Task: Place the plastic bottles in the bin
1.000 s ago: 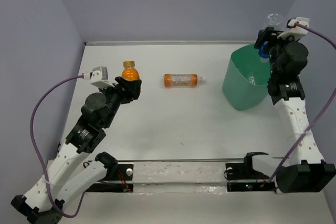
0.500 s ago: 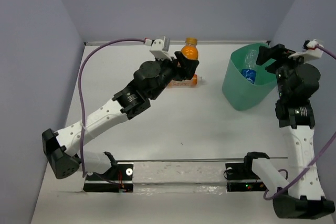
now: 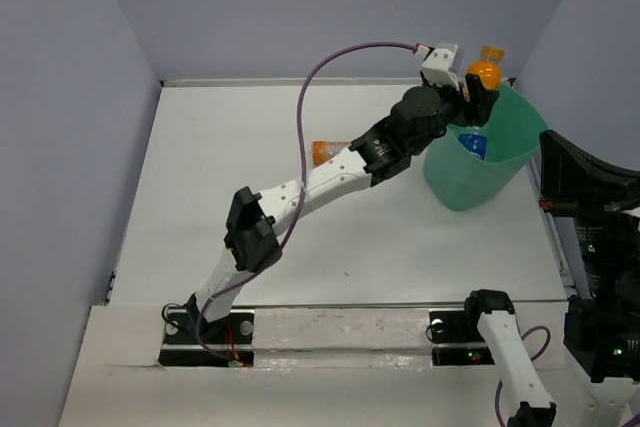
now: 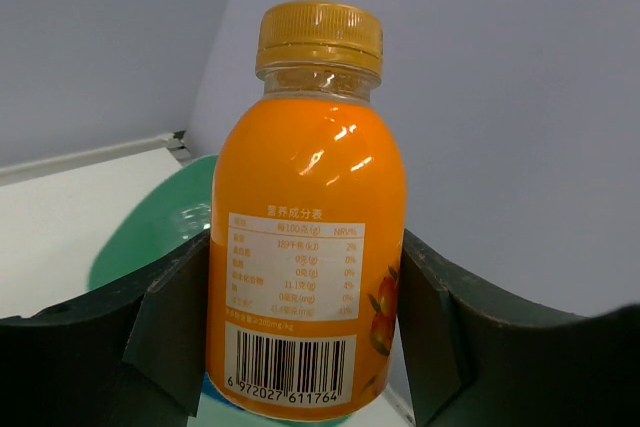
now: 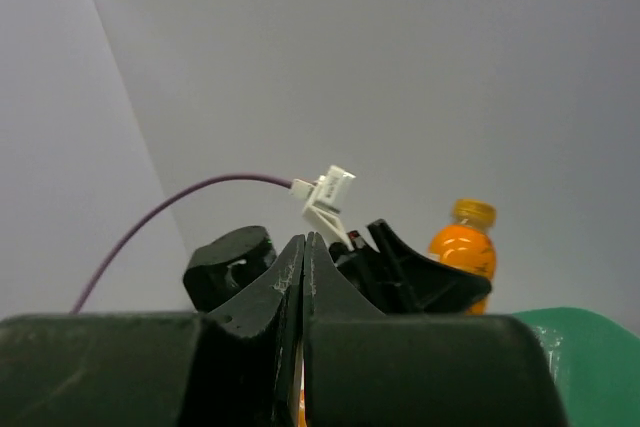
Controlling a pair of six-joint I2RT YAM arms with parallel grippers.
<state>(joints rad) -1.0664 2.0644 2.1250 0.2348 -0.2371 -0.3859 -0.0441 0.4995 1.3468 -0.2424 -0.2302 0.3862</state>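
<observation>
Table [image 3: 250,237] white; walls [image 3: 300,7] lavender; bin [image 3: 462,185] far right.

I see the white counter [image 3: 250,237] carrying the mint-green bin [image 3: 465,187], which stands upright at its far right. One orange-tinted bottle [image 3: 322,152] lies on its side near the far middle, half hidden behind the left arm [image 3: 322,181]. It is apart from the bin and well clear of the mounting rail [image 3: 340,332] along the near edge.
</observation>
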